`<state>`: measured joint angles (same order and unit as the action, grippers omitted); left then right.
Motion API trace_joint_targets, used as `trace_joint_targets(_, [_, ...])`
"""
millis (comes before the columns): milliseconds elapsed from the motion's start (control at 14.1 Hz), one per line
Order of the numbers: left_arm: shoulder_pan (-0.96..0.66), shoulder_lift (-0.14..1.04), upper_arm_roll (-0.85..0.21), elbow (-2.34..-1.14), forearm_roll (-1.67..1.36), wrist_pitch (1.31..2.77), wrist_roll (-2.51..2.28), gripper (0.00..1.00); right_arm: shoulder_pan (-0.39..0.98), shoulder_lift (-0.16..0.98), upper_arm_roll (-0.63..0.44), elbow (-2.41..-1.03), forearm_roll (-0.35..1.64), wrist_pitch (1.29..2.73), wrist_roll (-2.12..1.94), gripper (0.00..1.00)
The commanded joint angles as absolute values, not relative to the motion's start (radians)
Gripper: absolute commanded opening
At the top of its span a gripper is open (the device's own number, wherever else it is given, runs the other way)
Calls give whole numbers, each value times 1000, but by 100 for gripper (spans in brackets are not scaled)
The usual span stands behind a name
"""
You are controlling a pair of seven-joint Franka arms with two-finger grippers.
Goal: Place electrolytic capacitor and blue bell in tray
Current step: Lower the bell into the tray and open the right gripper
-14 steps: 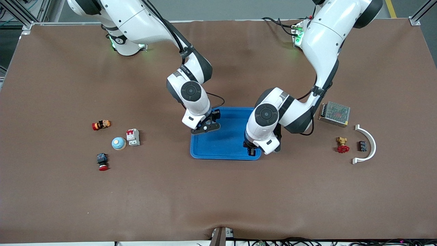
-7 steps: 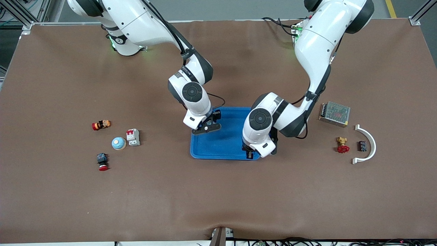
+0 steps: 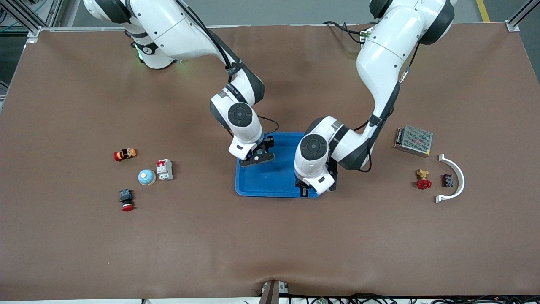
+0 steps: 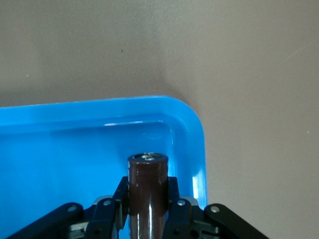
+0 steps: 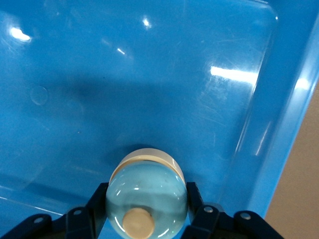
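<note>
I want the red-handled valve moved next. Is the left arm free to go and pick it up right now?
Probably not yet: the left gripper is shut on the brown capacitor over the blue tray. The valve lies unobstructed at its end of the table.

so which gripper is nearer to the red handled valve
Left. The left gripper, shut on the capacitor, is over the tray's corner toward the valve. The right gripper, holding the blue bell, is over the tray's other end.

Mesh-topped metal box [image 3: 414, 140], red-handled brass valve [image 3: 422, 180], white curved bracket [image 3: 454, 178], red-and-white breaker [image 3: 164, 169]
</note>
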<state>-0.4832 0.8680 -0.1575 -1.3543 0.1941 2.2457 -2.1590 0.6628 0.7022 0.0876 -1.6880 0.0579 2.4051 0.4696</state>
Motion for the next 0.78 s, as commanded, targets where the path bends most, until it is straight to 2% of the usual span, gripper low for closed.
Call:
trace_joint_targets(0, [-521,893,-127,-1322,216,2252,-2195,0,678,712,75,-1681,44,2421,492,50])
trace_joint_targets(498, [-537,891,-127,-1328,215,2250,-2224,0,680,718,75,-1680,44,2428,492,54])
trace_joint_targets(569, [-535,890,-129,-1328,215,2250,-2224,0,678,718,75,-1680,48,2428,494,68])
trace_joint_targets(640, [-535,890,-129,-1330,215,2250,-2224,0,678,718,75,-1678,49,2428,495,95])
trace_joint_targets(711, [-535,890,-129,-1335,216,2250,-2224,0,678,716,75,-1678,48,2428,500,100])
